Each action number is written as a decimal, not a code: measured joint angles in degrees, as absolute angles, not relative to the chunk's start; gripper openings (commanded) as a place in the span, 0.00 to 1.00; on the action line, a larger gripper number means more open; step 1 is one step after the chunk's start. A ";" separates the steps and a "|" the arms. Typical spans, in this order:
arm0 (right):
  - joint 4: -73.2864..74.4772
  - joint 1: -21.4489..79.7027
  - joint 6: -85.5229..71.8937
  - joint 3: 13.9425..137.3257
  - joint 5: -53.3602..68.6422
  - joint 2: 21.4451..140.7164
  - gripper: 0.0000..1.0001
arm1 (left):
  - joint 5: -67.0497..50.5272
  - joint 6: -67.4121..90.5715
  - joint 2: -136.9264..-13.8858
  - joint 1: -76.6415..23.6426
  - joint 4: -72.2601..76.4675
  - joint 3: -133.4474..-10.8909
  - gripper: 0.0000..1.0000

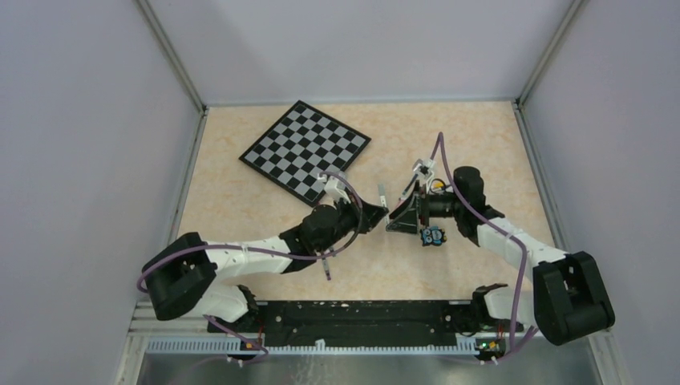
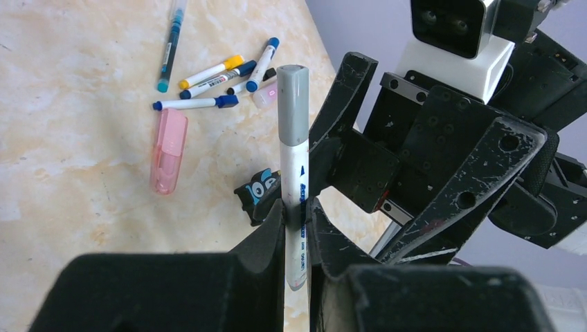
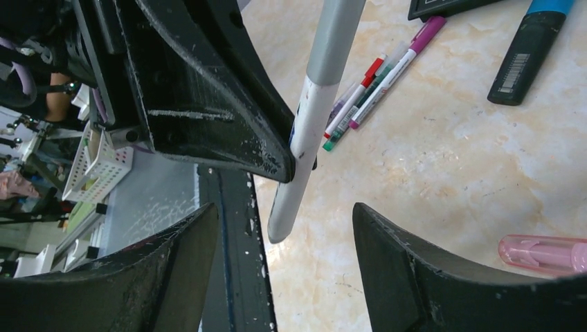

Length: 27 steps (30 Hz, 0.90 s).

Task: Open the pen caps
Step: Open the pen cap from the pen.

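A white pen (image 2: 293, 173) is held roughly level above the table (image 2: 76, 90) by the left gripper (image 2: 296, 214), whose jaws are closed on the lower barrel. Its grey cap (image 2: 293, 104), long and plain, is seated on the back end. Blue print and reddish smudges are seen on the barrel. The right gripper (image 3: 284, 211) is spread wide just beside the pen, and nothing is gripped by it. On the table beyond, a blue cap (image 2: 226, 101) and a yellow cap (image 2: 233, 62) are seen on thin pens near a pink highlighter (image 2: 168, 150).
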<state>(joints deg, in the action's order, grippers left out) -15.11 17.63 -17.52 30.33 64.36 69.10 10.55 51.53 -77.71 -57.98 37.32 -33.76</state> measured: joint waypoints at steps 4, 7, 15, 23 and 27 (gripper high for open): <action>-17.47 17.91 -19.53 29.93 63.94 69.82 0.60 | 12.19 51.99 -78.61 -59.11 38.39 -33.89 0.00; -19.14 18.06 -21.28 29.61 63.70 70.63 0.47 | 13.19 52.18 -79.05 -59.70 39.33 -33.91 0.00; -21.63 18.50 -24.60 29.52 62.43 71.83 0.00 | 14.39 51.33 -79.37 -60.05 40.51 -33.93 0.04; -18.85 18.65 -20.78 30.30 64.60 72.42 0.00 | 13.78 47.24 -78.43 -60.10 43.86 -32.58 0.91; -12.40 18.72 -13.39 32.58 67.37 72.88 0.00 | 12.71 42.26 -72.84 -59.68 46.96 -27.57 0.98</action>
